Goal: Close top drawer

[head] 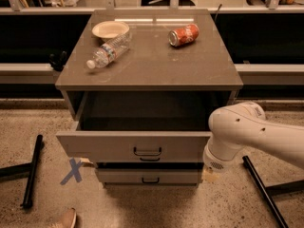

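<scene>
The top drawer (114, 146) of the grey-beige cabinet stands pulled out, its dark inside showing and its small dark handle (147, 152) facing me. My white arm reaches in from the right, and the gripper (208, 174) sits low against the right end of the drawer front, mostly hidden behind the wrist. Below the top drawer, a shorter drawer front (147, 176) with a similar handle shows.
On the cabinet top (152, 65) lie a plastic water bottle (108, 50), a pale bowl (110, 30) and a red soda can (184, 35) on its side. A blue X mark (72, 171) and black stand legs (32, 170) (261, 189) are on the speckled floor.
</scene>
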`<state>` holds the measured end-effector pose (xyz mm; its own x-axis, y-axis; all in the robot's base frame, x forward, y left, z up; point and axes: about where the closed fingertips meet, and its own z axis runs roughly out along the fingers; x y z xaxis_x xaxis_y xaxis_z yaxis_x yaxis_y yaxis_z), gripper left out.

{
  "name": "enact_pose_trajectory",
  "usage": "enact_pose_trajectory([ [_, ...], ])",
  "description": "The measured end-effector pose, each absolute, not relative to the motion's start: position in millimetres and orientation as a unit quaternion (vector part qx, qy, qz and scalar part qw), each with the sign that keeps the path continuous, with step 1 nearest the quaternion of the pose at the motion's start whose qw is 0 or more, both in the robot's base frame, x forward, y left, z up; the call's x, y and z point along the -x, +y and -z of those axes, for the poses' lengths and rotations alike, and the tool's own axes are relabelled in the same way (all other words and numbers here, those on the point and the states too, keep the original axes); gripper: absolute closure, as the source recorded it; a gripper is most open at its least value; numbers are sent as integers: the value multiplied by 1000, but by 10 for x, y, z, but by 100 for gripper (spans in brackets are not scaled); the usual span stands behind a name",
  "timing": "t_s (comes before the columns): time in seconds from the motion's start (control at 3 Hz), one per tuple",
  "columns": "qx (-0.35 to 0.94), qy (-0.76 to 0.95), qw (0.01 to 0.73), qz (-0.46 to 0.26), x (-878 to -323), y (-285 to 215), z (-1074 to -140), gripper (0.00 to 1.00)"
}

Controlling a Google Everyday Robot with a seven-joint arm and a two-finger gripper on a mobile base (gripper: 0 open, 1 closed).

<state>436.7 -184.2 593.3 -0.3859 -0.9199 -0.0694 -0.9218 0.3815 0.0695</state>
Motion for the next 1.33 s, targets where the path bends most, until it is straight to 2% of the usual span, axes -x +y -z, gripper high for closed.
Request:
enact_pose_trajectory([
  [0.33, 511, 858, 33, -32, -4511, -1961, -5984, 100],
  [0.67, 447, 890, 85, -15, -5018, -2162, -6087, 100],
  [1.0, 442, 892, 92, -15, -5072, -2169, -6107, 100],
  [1.33, 425, 896, 130, -13, -5367, -2142, -6237, 100],
])
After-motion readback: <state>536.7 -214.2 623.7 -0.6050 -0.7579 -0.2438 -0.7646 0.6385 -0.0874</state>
